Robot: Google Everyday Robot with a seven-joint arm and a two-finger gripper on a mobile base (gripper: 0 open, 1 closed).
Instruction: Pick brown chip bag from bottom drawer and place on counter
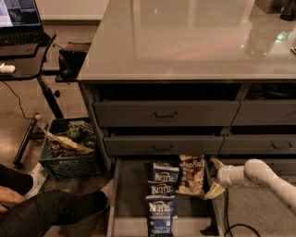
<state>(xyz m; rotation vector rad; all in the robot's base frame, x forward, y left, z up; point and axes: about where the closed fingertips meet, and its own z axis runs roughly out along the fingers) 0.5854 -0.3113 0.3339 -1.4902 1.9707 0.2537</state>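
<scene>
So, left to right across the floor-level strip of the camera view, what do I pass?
Green crate → stack of blue Kettle bags in the bottom drawer → brown chip bag → gripper, open at the drawer's right edge, just right of that bag.

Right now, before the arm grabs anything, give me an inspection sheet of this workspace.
Surface: counter glossy grey, objects at far right corner.
Job's things: brown chip bag lying in open bottom drawer, right of blue Kettle bags.
Clutter: four blue Kettle bags in the drawer.
Grippers: end effector open, just right of the brown chip bag, not gripping it.
Cables: black cable on floor below the arm.
Surroundings: crate, person's legs, laptop desk at left.
</scene>
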